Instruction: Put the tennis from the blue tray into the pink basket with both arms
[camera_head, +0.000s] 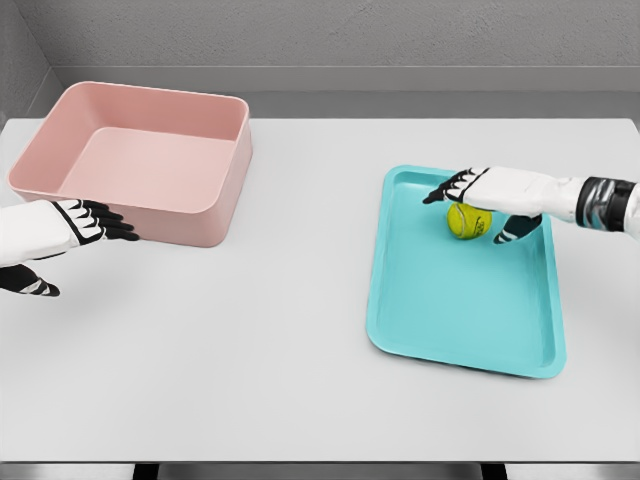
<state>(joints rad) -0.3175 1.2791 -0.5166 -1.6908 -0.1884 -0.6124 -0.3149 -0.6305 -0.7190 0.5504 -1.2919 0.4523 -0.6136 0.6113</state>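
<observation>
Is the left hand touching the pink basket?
Cannot tell. In the head view, the left hand overlaps the front wall of the pink basket, but neither contact nor gap shows plainly.

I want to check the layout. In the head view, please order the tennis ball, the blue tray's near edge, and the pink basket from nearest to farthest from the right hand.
From the right hand:
1. Tennis ball, right under the hand, between its fingers and thumb.
2. Blue tray near edge, below the hand, toward the robot.
3. Pink basket, far across the table, by the left hand.
</observation>
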